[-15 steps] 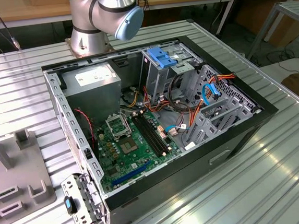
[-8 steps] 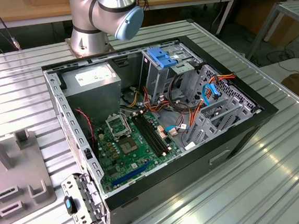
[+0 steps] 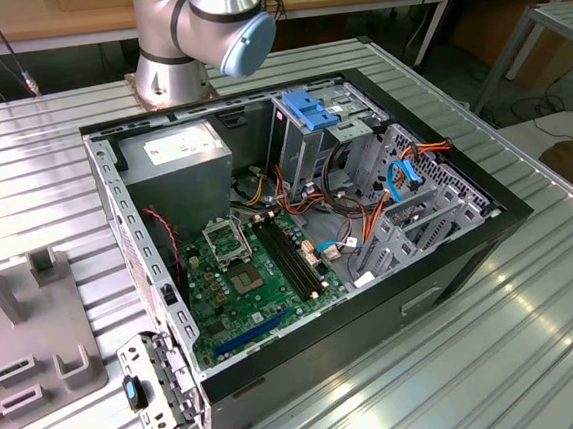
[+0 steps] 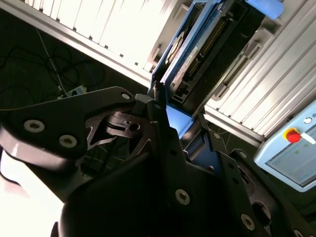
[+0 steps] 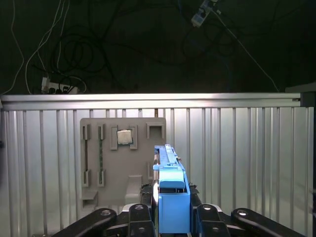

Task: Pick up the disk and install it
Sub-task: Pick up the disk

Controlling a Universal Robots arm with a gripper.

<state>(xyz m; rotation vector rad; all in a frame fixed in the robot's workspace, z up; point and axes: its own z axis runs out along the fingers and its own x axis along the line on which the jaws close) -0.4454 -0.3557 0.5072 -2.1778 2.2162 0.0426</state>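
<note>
In the exterior view, a grey fixture tray (image 3: 36, 337) lies on the ribbed metal worktop (image 3: 480, 358) at about nine o'clock from the open computer case (image 3: 115, 204). A hinged metal bracket (image 3: 159, 386) with a small blue clip stands open at the case's corner at seven o'clock. Inside the case, the grey power-supply box (image 3: 176, 159) sits at eleven o'clock, the green motherboard (image 3: 242, 279) below it, and the drive cage (image 3: 309, 122) with its blue top latch at one o'clock. The arm (image 3: 200, 26) rises at twelve o'clock, behind the case. In the first wrist view, the pincer (image 5: 172, 193) is closed on the disk (image 5: 170, 170), its black fingers (image 5: 145, 197) pressed against both broad faces of the disk. The disk is held on edge over the worktop, near the grey fixture tray, where a processor chip (image 5: 124, 137) sits in a recess. In the second wrist view, the disk's circuit-board face shows between the blue rails, and a control pendant (image 4: 291, 160) with a red button (image 4: 292, 134) lies off the worktop's edge.
</note>
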